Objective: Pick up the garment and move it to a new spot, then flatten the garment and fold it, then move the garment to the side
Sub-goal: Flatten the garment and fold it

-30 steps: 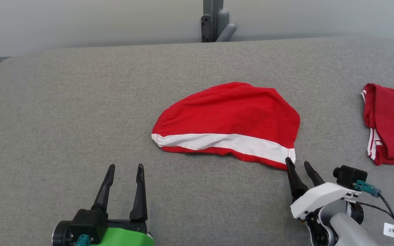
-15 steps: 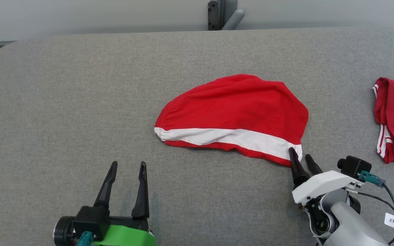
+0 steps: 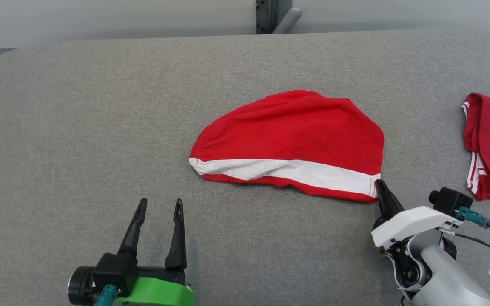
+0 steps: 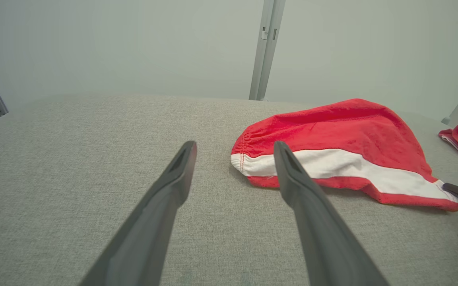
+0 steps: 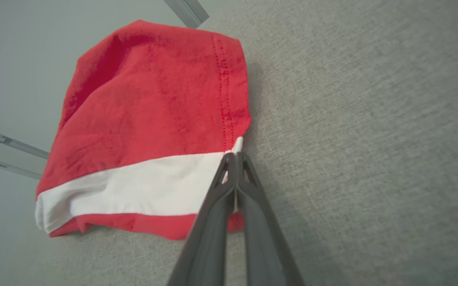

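The red and white garment (image 3: 289, 136) lies in the middle of the grey table (image 3: 79, 127). The right gripper (image 5: 235, 155) is pinched tight on one corner of it, with just a small bit of cloth. The left gripper (image 3: 161, 200) is wide open and holds nothing, well apart from the garment. To pick it up well, lift slowly and straight up, so the thin corner does not slip out.

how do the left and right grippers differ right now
The left gripper is open and clear of the red-and-white garment; the right gripper is shut on its corner. The left gripper's mount is green, the right gripper's white. Both have long dark fingers.
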